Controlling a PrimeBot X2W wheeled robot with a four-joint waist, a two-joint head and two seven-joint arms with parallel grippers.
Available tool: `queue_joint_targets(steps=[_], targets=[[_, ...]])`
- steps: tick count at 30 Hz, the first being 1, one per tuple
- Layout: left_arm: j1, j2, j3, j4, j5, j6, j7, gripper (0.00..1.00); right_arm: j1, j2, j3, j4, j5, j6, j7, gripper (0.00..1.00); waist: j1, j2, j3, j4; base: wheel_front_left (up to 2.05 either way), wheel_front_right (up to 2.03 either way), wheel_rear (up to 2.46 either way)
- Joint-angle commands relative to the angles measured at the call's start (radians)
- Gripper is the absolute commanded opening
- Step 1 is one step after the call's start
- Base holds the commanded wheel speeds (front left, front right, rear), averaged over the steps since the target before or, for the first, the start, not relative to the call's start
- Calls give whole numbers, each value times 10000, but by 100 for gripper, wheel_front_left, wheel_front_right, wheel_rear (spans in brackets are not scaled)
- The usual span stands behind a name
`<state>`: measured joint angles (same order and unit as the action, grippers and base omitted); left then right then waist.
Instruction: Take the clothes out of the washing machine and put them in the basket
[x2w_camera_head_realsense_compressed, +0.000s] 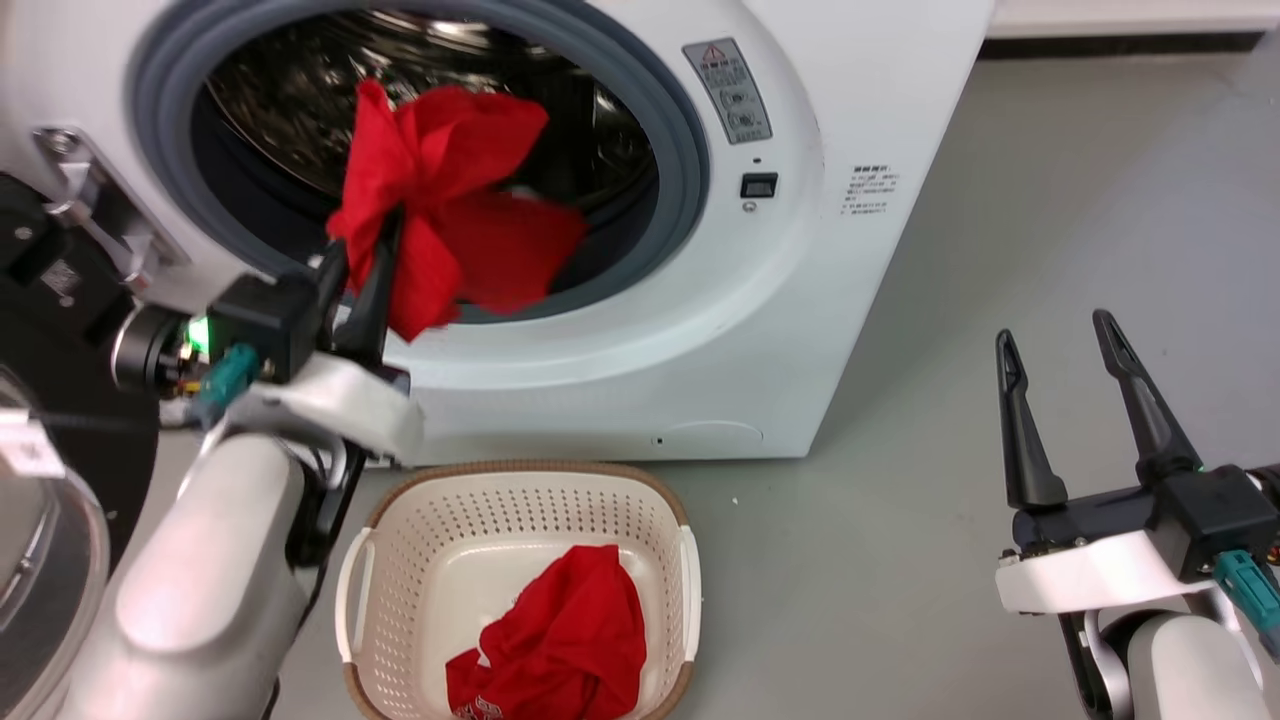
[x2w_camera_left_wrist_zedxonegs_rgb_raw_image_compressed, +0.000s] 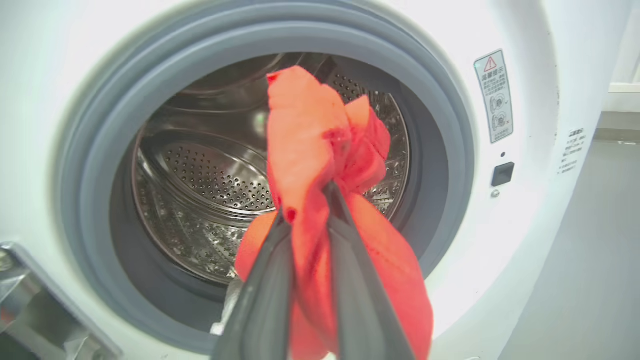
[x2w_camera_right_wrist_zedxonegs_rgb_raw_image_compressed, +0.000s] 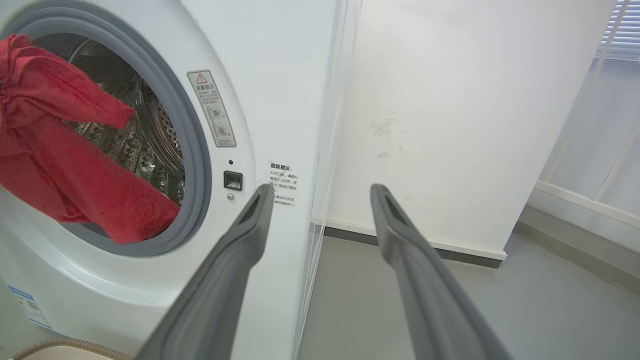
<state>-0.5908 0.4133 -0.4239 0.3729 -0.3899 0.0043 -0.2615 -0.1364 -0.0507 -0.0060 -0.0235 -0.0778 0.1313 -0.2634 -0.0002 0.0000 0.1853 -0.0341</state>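
Left end effector (x2w_camera_head_realsense_compressed: 365, 240) grips red garment (x2w_camera_head_realsense_compressed: 450, 150) before washing machine (x2w_camera_head_realsense_compressed: 800, 300) opening.

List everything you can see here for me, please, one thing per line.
washer: one, white, straight ahead
drum: one, steel, inside the washer
door: one, glass, swung open at far left
held garment: one, red, hanging at the washer's opening
basket: one, cream with brown rim, on the floor below the opening
basket garment: one, red, lying in the basket
floor: grey, around the washer
wall: white, beside the washer
left gripper: one, dark fingers, shut on the held garment
right gripper: one, dark fingers, open, low right, holding nothing
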Motion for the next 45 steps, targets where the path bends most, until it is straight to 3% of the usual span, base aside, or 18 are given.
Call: queue_joint_targets(steps=[1,14,21,29,45], targets=[[352,97,17,-424,-7,139,30,0,167,10,-36,34,65,-11,-20,100,2,0,-199,82,0,0,0],[2574,797,155,-4126,-143,1185,1122,0,581,10,-229,97,126,-11,-20,100,2,0,-630,378,0,0,0],[3395,1031,-234,-4471,-397,1190,2128,0,511,10,-153,81,135,-11,-20,100,2,0,-575,416,0,0,0],[3445,849,-817,-2596,-606,646,2366,0,139,10,-18,-17,52,-11,-20,100,2,0,76,106,0,0,0],[1289,-409,-1765,3822,-249,-494,1623,0,-546,12,33,-387,36,-11,-20,100,2,0,2273,-1123,0,0,0]])
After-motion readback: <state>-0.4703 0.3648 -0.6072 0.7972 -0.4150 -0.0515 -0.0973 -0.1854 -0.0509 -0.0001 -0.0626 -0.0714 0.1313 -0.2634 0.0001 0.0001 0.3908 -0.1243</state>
